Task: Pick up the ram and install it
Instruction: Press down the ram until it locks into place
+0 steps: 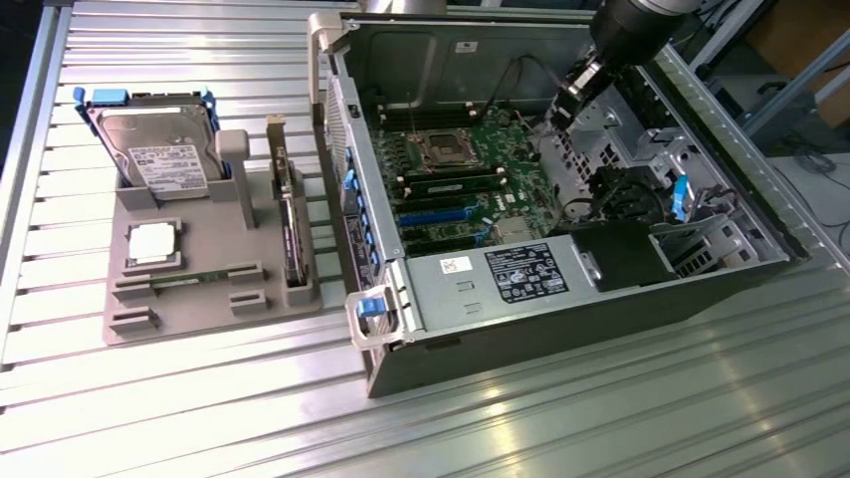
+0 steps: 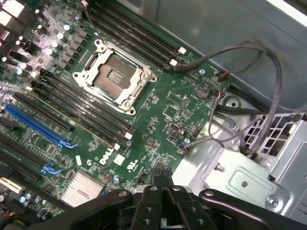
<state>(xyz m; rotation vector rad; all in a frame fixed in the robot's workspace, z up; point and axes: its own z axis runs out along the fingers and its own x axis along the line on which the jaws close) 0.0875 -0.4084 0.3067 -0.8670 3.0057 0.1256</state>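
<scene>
The claw (image 2: 160,179) hung inside the open computer case (image 1: 724,284), its two black fingers (image 2: 165,176) pressed together with nothing between them. In the exterior view the arm (image 1: 638,30) came down over the case's far corner.

Directly below the fingertips lay the green motherboard (image 2: 168,103). Just beyond the claw on the board sat the empty CPU socket (image 2: 115,76) with its silver frame, flanked on both sides by rows of black memory slots (image 2: 86,108). A blue expansion slot (image 2: 38,124) and a finned silver heatsink (image 2: 81,187) lay to one side of the claw, and dark cables (image 2: 266,96) looped over the grey metal drive cage (image 2: 249,172) on the other.

The ram (image 1: 199,279) lay well apart from the claw, outside the case, flat in a groove of the grey holder tray (image 1: 199,319) toward the exterior view's left. On that same tray were the square silver CPU (image 1: 153,242), an expansion card (image 1: 286,214) standing on edge, and a hard drive (image 1: 159,154) upright in its blue-handled carrier. Everything rested on a ribbed metal table (image 1: 531,428).
</scene>
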